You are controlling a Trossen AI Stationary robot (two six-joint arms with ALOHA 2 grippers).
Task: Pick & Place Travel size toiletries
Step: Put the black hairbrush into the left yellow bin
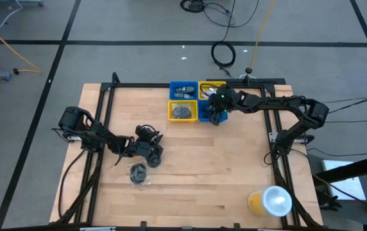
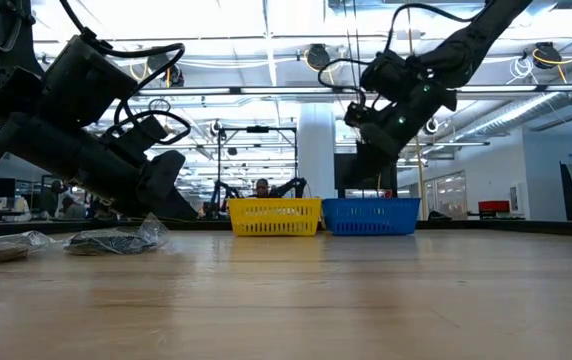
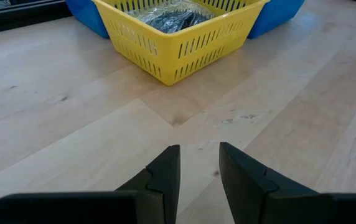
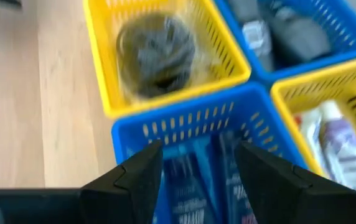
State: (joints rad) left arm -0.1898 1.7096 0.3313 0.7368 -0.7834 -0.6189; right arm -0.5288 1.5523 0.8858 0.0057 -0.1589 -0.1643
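Two wrapped discs remain on the table. Left gripper [image 3: 199, 167], parted and empty, sits low and tilted beside them. Right gripper [image 4: 198, 167] hangs parted above the blue bin [image 4: 165, 121].

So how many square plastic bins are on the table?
4, clustered at the far edge: blue bin, yellow bin beside it, yellow bin in front, blue bin under the right tool.

The wooden table [image 1: 196, 167] carries four square bins, two blue [image 1: 183, 90] and two yellow [image 1: 182, 111], grouped touching near its far edge. Two dark wrapped discs lie left of centre, and a yellow cup [image 1: 270, 201] lies well apart near the front right corner.
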